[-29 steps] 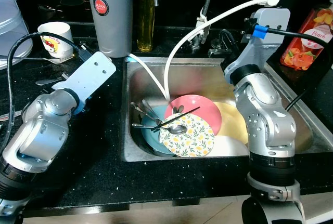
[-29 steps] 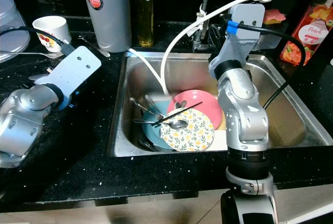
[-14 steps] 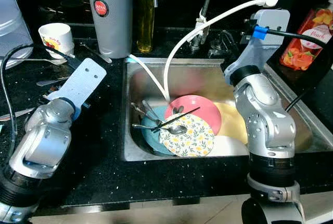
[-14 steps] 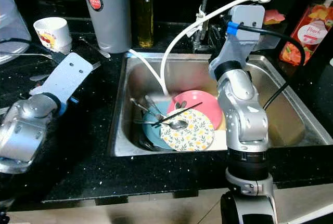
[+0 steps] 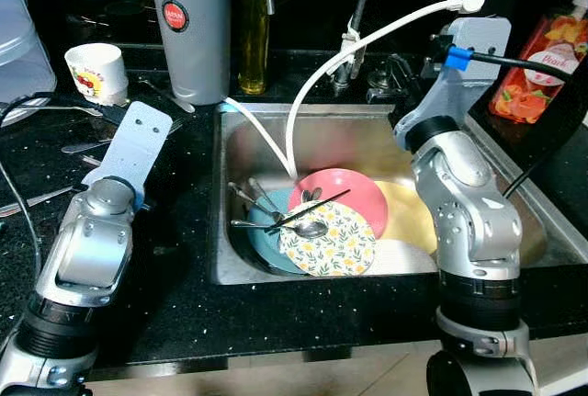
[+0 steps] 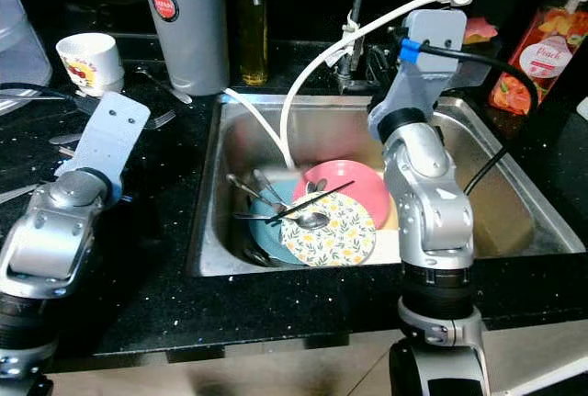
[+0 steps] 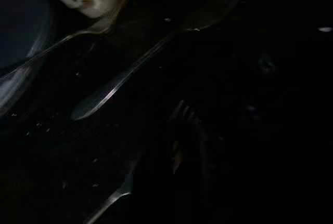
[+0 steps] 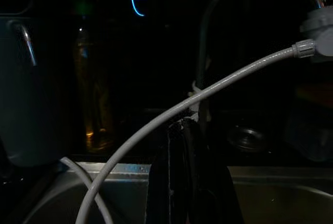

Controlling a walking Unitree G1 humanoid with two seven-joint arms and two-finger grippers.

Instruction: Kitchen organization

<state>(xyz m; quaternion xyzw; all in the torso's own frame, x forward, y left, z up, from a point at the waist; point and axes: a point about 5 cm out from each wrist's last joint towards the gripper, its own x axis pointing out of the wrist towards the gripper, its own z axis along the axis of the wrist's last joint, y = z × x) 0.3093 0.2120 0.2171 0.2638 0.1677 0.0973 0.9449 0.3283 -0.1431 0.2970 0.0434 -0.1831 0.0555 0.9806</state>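
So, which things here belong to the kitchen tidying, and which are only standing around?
Job:
floral plate
pink plate
sink spoons
counter fork

Just standing:
grey flask
oil bottle
peach bottle
white hose

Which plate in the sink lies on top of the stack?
The floral-patterned plate, white with yellow flowers. It overlaps the pink plate behind it and the blue plate beside it, and a spoon rests on it.
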